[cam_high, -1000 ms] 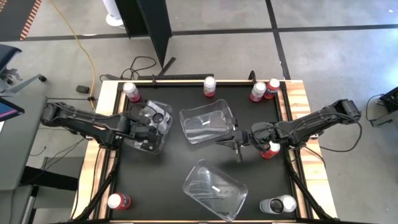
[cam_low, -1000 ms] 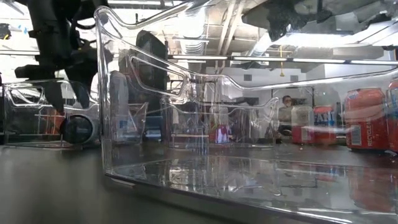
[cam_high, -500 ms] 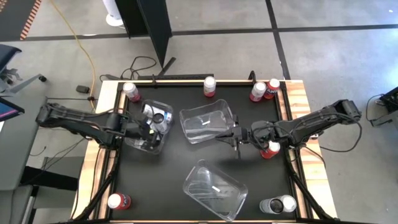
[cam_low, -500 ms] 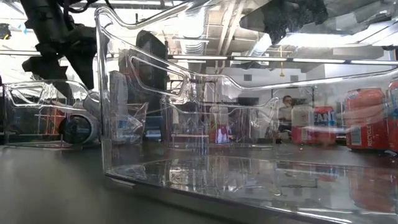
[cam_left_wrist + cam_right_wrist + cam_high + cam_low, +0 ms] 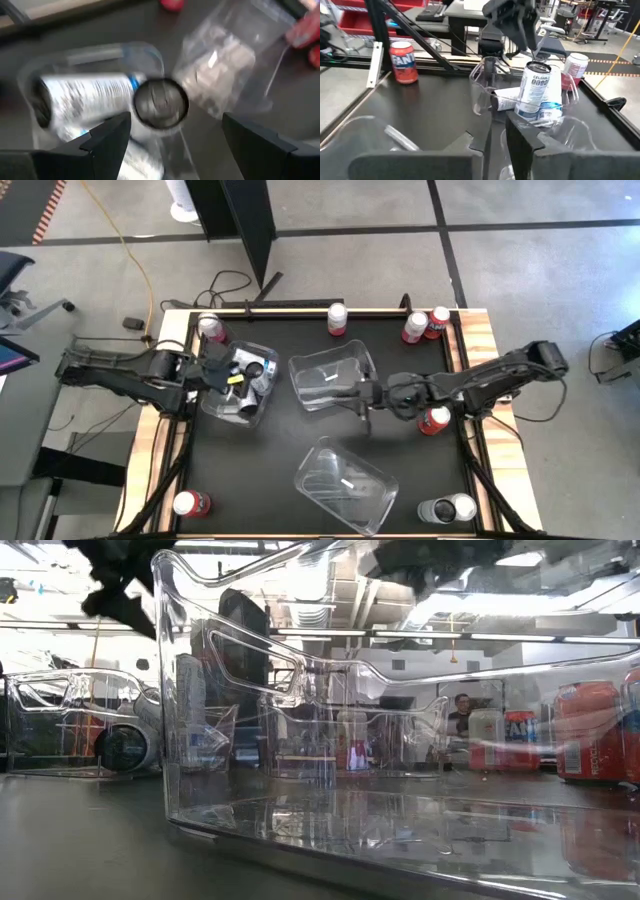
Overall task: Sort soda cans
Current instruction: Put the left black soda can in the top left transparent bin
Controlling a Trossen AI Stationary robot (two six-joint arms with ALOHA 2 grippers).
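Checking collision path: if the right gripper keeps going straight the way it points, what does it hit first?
Probably the left gripper or the silver cans: the right gripper points toward the left arm's side with its fingertips well above the middle clear bin. Beyond it sits the bin of silver cans. Depth is hard to judge.

Silver cans in bin, red can

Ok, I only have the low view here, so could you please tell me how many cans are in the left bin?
Observer: At least two silver-white cans are in the left bin: an upright can and a can on its side.
Operator: Thank you. Where is the left gripper?
Observer: The left gripper is over that bin's left side, jaws open and empty.
Operator: And the right one?
Observer: The right gripper is well above the near right corner of the middle bin.
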